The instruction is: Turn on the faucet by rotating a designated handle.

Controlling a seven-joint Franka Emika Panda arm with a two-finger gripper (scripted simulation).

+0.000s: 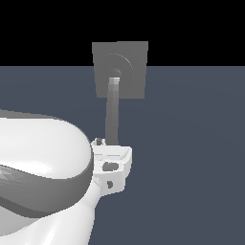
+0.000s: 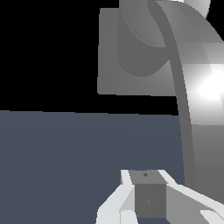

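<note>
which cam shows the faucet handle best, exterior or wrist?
Exterior view. It shows the handle nearly whole, running from the centre of the faucet plate down to the gripper, with only its lower end hidden behind the hand. The wrist view shows it only close up, cropped at the frame edge, with a glare patch.
</note>
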